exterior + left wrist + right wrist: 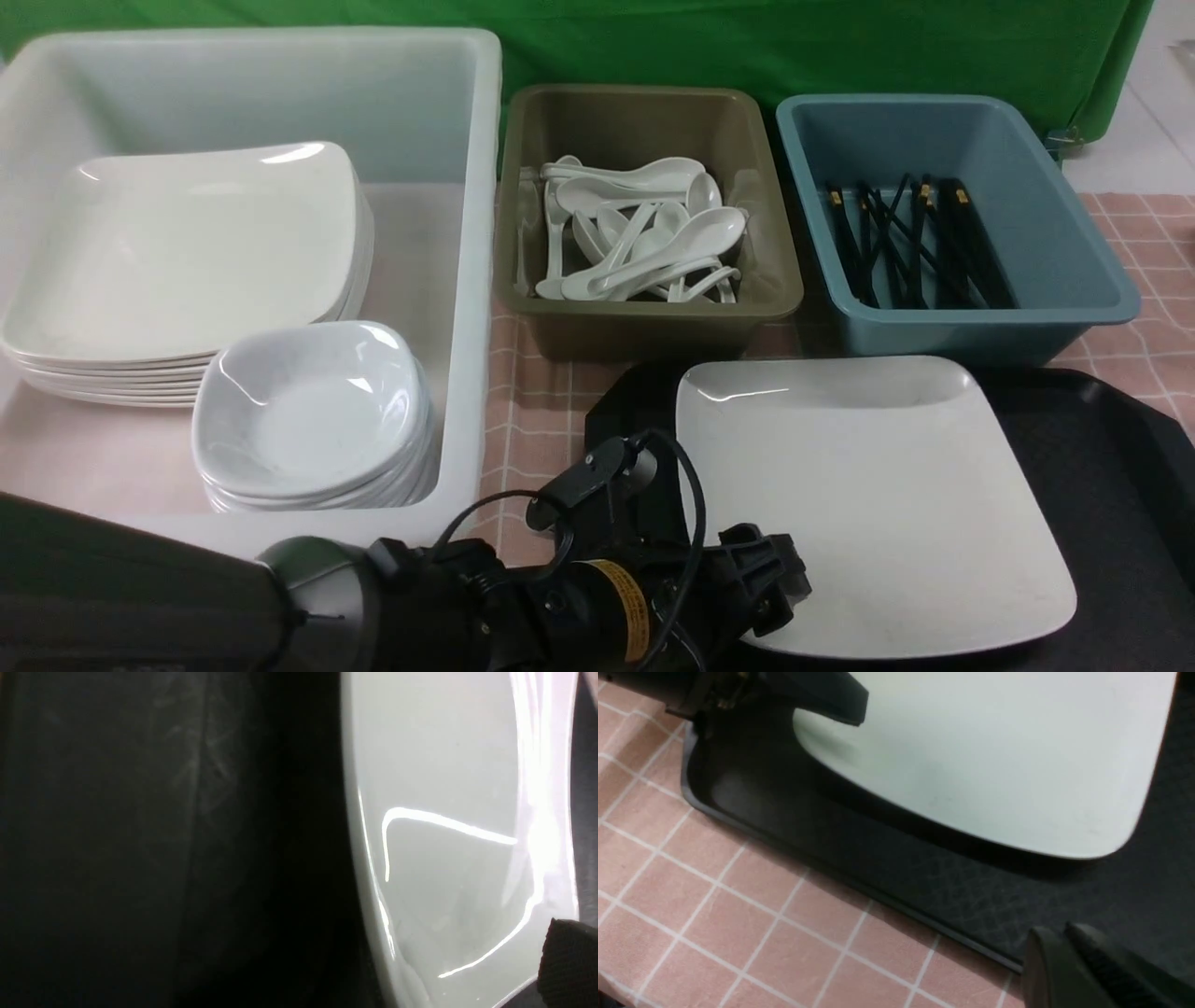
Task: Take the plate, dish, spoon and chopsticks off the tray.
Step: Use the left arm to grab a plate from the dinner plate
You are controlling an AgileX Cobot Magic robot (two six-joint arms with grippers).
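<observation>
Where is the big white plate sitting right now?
In the front view, the plate lies right of centre on the black tray, just before the blue tub.

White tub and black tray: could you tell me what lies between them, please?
Only bare pink checked cloth, in the front view; the left arm's cable overhangs its near end.

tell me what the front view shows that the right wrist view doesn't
Only the front view: the white tub holding stacked plates and dishes, the olive tub of spoons, the blue tub of chopsticks, and the green backdrop.
Only the right wrist view: the right pincer, fingertips close together, by the tray's rim.
Both: the plate lying on the tray, the pink checked cloth, and the left pincer at the plate's near-left corner.
</observation>
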